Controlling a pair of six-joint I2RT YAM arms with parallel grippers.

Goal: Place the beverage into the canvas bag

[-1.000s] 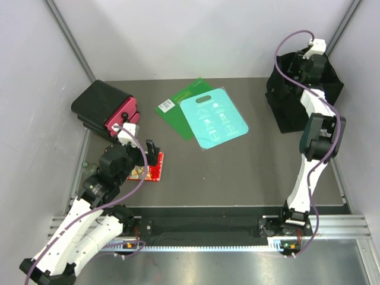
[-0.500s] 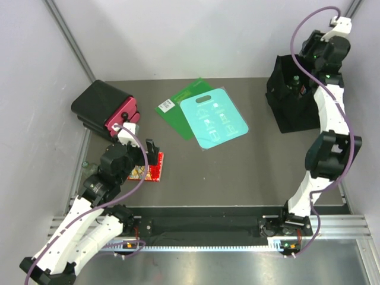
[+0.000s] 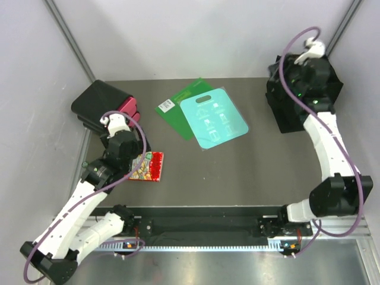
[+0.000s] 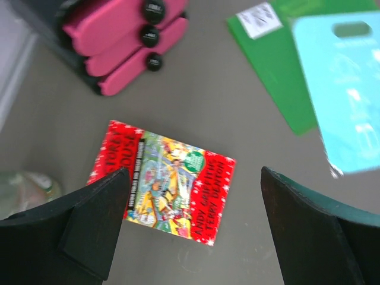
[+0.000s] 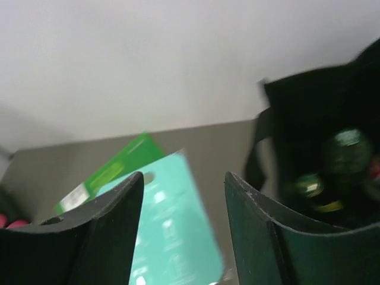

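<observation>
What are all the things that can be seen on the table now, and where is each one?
canvas bag: one, black, far right corner.
bottles: two green tops, blurred, inside the bag.
hard case: one, black with pink edge, far left.
sheet: one, green, far middle, partly under the board.
board: one, turquoise, middle.
book: one, red, near left.
pale bottle: one, left edge.
left gripper: open, above the book.
right gripper: open, by the bag.
</observation>
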